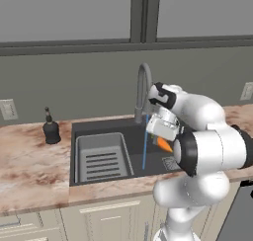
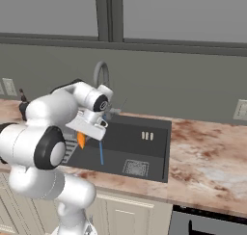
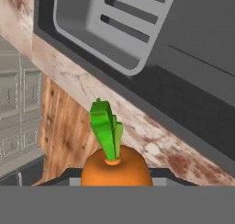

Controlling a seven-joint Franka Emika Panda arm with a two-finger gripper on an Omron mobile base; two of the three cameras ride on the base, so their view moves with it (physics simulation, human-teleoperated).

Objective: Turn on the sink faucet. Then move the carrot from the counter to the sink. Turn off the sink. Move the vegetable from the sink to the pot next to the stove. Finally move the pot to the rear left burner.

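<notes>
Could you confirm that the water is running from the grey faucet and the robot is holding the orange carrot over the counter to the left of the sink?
Not quite: the orange carrot with green leaves is held over the dark sink basin, not over the counter to its left, as the left base view shows. The rest stands: a blue stream runs from the grey arched faucet, and the jaws hold the carrot.

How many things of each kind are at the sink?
Carrot: 1
Faucet: 1
Water stream: 1
Soap bottle: 1
Grey rack: 1
Wall outlets: 2
Total: 7
</notes>
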